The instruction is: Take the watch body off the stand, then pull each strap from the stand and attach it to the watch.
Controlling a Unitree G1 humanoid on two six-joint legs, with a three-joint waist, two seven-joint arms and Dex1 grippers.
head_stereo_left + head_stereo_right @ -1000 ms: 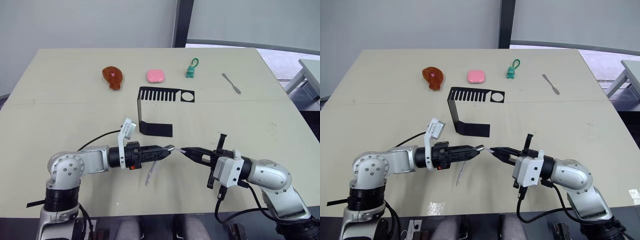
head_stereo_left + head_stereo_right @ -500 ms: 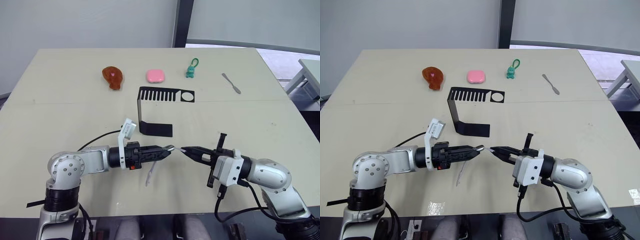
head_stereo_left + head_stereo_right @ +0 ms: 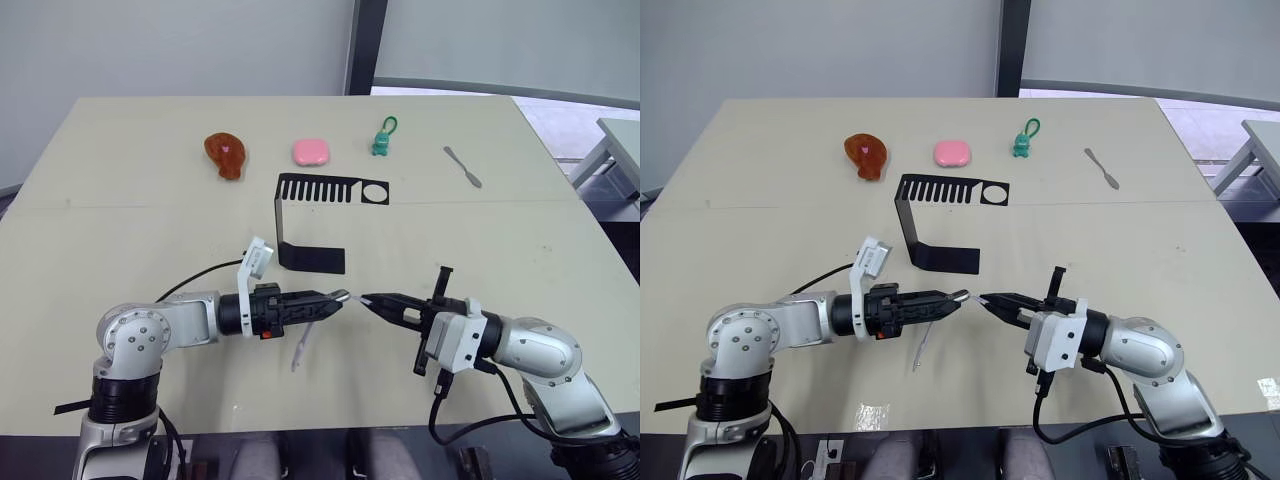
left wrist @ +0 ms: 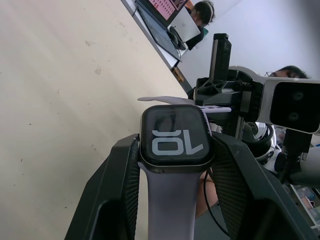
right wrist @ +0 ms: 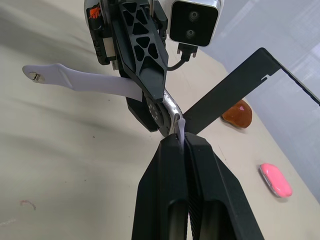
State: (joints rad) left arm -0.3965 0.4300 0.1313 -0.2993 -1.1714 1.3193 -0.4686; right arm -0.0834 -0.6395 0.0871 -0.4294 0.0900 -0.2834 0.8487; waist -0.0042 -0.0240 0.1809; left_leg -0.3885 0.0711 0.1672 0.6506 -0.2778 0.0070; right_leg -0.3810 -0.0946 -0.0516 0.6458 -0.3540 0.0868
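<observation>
the left pincer (image 3: pixel 334 298) is clamped on the watch (image 4: pixel 176 139), one finger on each side of the case, held above the bench (image 3: pixel 120 230) near its front edge. the screen with its light digits faces the left wrist camera. one strap (image 5: pixel 85 80) is already fitted to the case and hangs from it, pale against the bench under the left arm.

the right pincer (image 3: pixel 372 300) is pressed together on the second strap (image 5: pixel 179 131), whose tip shows between its fingers and touches the edge of the case. the two pincers meet tip to tip in front of the black stand (image 3: pixel 318 222), which sits mid-bench with its slotted arm bare.

along the far side lie a brown piece (image 3: pixel 226 154), a pink block (image 3: pixel 311 151), a green charm (image 3: pixel 385 138) and a spatula (image 3: pixel 462 166), all well apart from the arms.
</observation>
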